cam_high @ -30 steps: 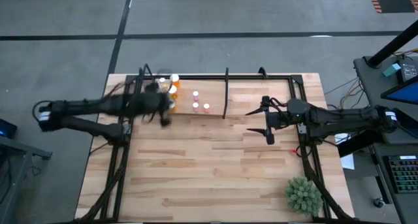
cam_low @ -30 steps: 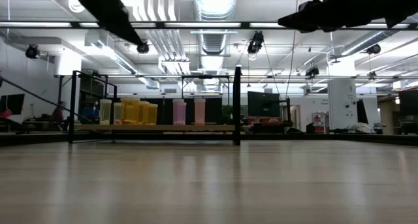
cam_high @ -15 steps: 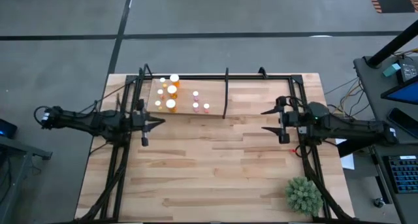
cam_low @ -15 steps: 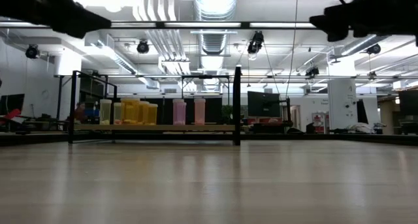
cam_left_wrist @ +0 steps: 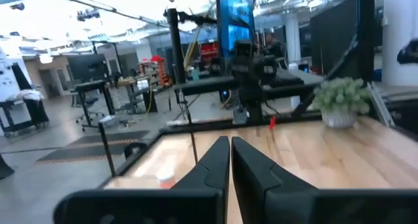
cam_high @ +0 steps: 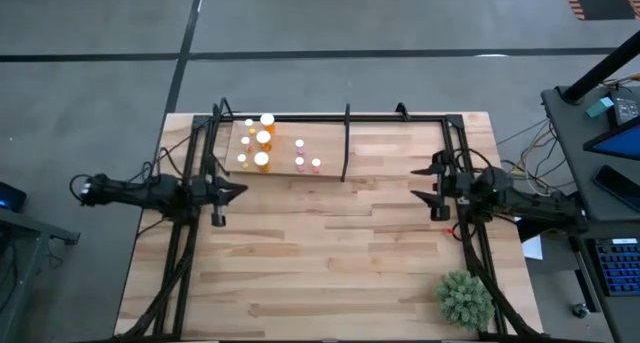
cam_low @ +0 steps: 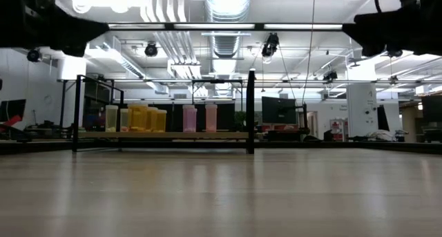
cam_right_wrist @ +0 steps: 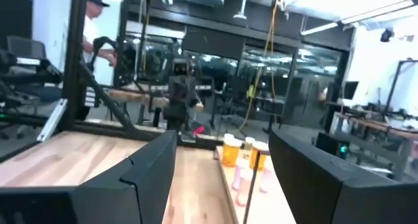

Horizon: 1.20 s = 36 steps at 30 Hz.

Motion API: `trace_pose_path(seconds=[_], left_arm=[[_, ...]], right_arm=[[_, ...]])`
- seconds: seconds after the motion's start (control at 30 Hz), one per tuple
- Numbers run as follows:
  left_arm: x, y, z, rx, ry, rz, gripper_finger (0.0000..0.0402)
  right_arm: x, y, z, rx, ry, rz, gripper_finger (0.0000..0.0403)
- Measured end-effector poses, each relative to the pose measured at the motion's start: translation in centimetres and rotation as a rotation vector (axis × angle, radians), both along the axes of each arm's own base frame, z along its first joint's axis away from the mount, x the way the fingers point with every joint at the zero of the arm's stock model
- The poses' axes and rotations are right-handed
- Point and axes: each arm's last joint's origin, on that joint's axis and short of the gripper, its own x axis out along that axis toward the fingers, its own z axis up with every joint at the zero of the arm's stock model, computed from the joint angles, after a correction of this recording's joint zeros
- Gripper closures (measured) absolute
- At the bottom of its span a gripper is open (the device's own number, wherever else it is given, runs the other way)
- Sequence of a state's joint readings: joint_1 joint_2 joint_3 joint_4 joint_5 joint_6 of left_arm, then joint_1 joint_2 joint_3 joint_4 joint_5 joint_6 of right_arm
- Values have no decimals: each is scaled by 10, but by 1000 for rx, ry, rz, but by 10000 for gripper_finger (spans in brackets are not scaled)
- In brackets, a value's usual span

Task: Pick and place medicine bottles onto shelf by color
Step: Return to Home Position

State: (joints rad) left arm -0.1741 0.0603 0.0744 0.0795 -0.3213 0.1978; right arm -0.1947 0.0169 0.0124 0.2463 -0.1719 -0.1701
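Note:
The medicine bottles stand upright on the shelf (cam_high: 285, 133), a pale board at the table's far side. The orange-yellow ones (cam_high: 262, 143) are on its left part and the pinkish ones (cam_high: 305, 163) are nearer the thin black post (cam_high: 346, 143). The low view shows the row of bottles (cam_low: 148, 118) on the shelf (cam_low: 166, 135). My left gripper (cam_high: 243, 189) is shut and empty, near the table's left edge, in front of the shelf. My right gripper (cam_high: 421, 181) stands open and empty near the right edge. In the right wrist view it (cam_right_wrist: 225, 178) faces the bottles (cam_right_wrist: 236, 152).
A green spiky plant (cam_high: 465, 298) stands at the table's near right corner. Black frame rails (cam_high: 185, 233) run along the left, right and far edges. A person (cam_right_wrist: 95, 21) is in the room beyond the table. Bare wood (cam_high: 330, 253) lies between the arms.
My left gripper has drawn back from over the orange bottles toward the table's left edge, sinking and tipping up to level. My right gripper has pulled back toward the right edge and come down. The bottles have stayed in place.

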Motion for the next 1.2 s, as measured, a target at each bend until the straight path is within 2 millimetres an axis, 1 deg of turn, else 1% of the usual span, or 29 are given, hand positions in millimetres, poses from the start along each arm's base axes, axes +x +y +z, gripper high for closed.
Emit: trace_pose_path(seconds=[0.1,0.13,0.17,0.27,0.4,0.5,1.2], left_arm=[[4,-1,-16,4,7,-9,402],[5,-1,-15,-4,-4,-9,402],[5,-1,-18,-10,21,-9,402],[7,-1,-22,-69,51,-13,402],[9,-2,-23,-66,72,-12,402],[10,-2,-25,-63,95,-11,402],[15,-3,-34,-46,189,-6,402]], right_arm=[[1,0,-2,1,18,1,168],[2,0,-3,8,33,3,168],[2,0,-5,33,55,7,168],[3,0,-7,136,73,27,168],[3,-1,-9,248,90,46,168],[3,-1,-9,284,96,52,168],[4,-1,-10,290,102,52,168]])
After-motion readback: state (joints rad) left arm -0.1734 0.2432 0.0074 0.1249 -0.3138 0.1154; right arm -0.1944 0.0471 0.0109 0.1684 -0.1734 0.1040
